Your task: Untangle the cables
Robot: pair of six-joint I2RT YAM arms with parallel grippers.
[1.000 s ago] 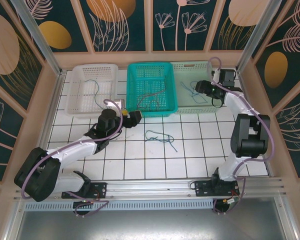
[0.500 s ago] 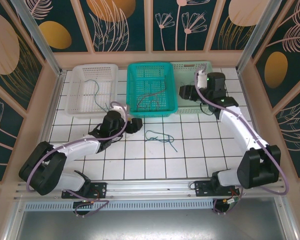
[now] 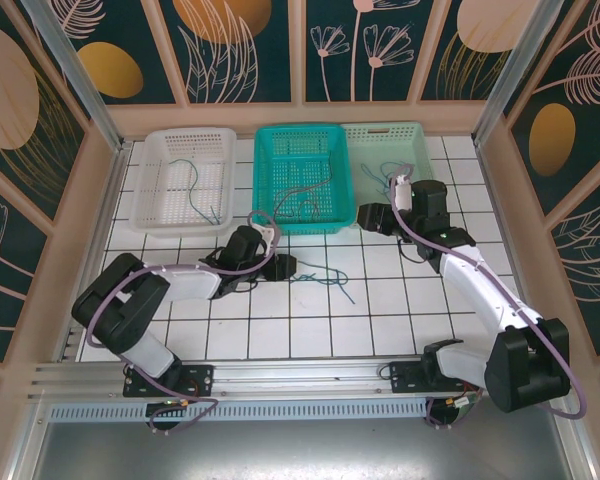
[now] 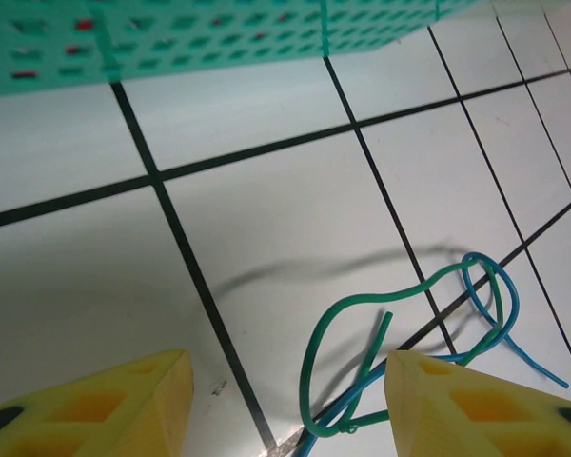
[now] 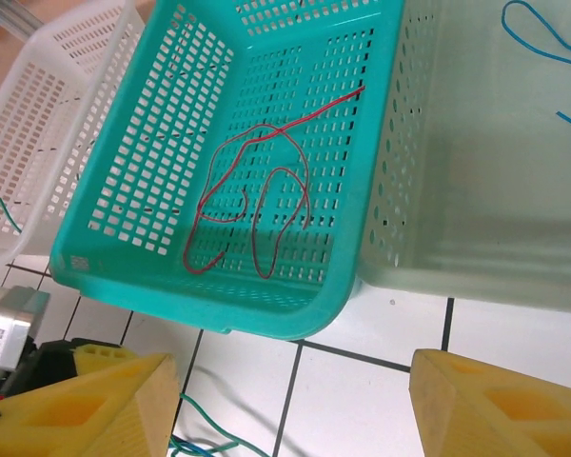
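While the left claw (image 4: 285,386) hung low over the tiled table (image 4: 67,286) with its fingers spread, the knotted green and blue cables (image 4: 493,314) lay on the tile between its tips, close by one finger, not pinched. The right claw (image 5: 285,386), also spread and empty, hung above the teal basket (image 5: 200,319) holding a red cable (image 5: 306,186).

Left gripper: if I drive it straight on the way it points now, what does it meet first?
Most likely the green cable. Its loop, knotted with the blue cable, lies on the tiled table just ahead of the open left gripper. Depth is hard to judge.
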